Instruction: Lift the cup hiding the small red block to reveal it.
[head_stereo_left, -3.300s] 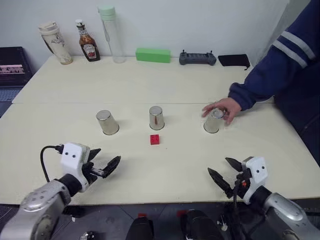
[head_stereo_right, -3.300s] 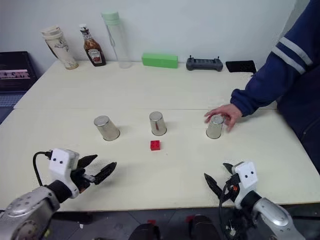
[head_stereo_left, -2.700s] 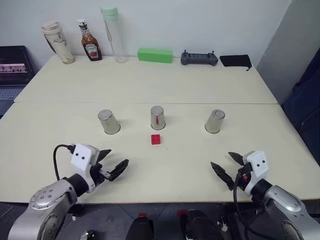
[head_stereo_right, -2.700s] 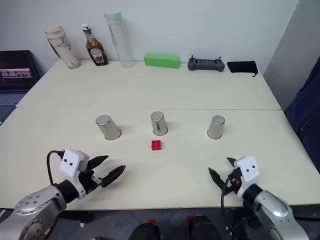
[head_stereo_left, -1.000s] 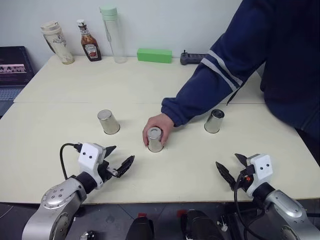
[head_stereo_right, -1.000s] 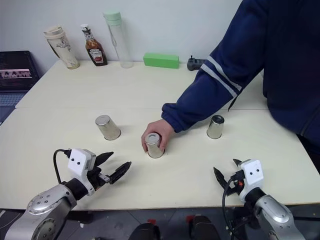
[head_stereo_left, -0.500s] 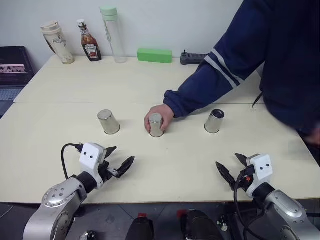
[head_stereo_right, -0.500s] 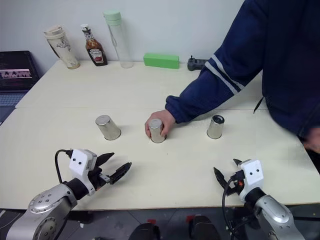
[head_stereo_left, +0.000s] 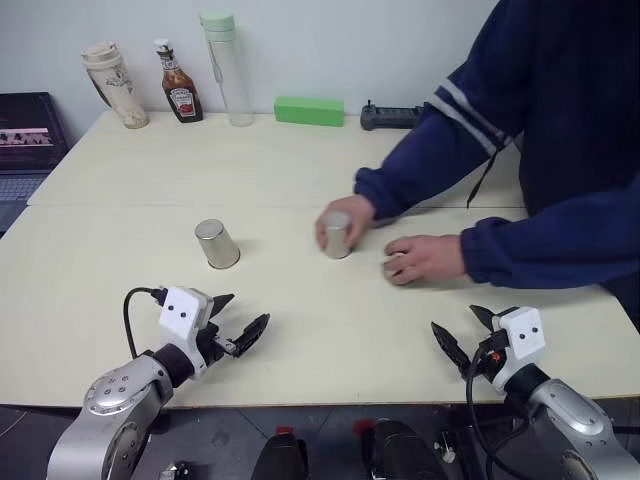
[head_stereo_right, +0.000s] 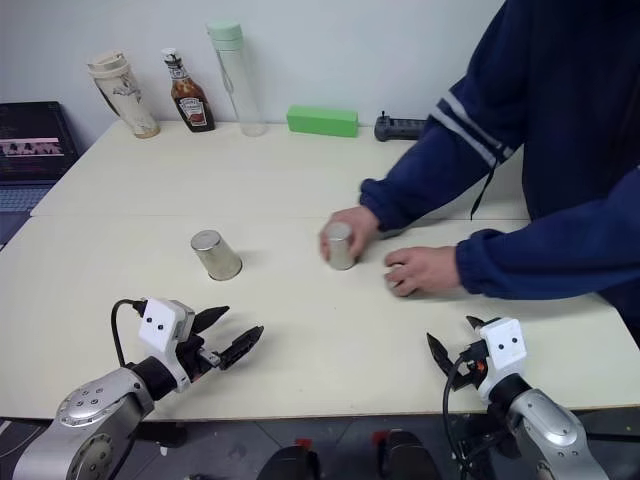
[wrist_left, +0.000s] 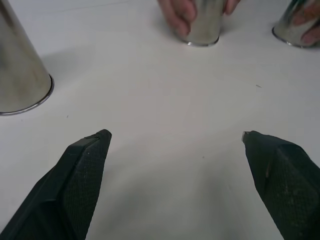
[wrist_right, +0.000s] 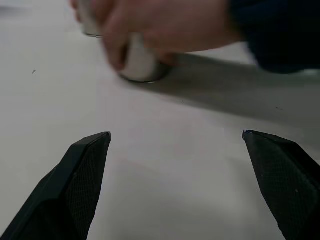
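The red block was not visible; judging by the task, it sat under one of the three upturned steel cups, and which one could not be told from these views. A person's hand (head_stereo_left: 345, 215) gripped the middle cup (head_stereo_left: 337, 235), and the other hand (head_stereo_left: 425, 258) covered a second cup (head_stereo_left: 393, 266) just beside it, so that little of it showed. The third cup (head_stereo_left: 216, 244) stood alone and untouched, well apart from those two.

The left gripper (head_stereo_left: 237, 322) hung low over the near edge of the table (head_stereo_left: 300, 160), fingers spread wide and holding nothing; the lone cup lay ahead of it and slightly to its outer side, the two handled cups farther ahead and across toward the other arm. The right gripper (head_stereo_left: 458, 334) sat likewise near the table edge, fingers apart and empty, with the covered cup ahead of it and a little inward, and the middle cup beyond that.

As for progress, nothing of the robot's part appeared begun: no cup was lifted, neither gripper was near one, and the person's hands were on two cups, seemingly shuffling them. What was left was the whole of it: wait for the hands to clear, choose the right cup, reach, grasp, and raise it off the block.

Along the far edge stood a tumbler (head_stereo_left: 113, 84), a ketchup bottle (head_stereo_left: 178, 84), a clear bottle (head_stereo_left: 226, 68), a green box (head_stereo_left: 308, 110) and a controller (head_stereo_left: 388, 117).
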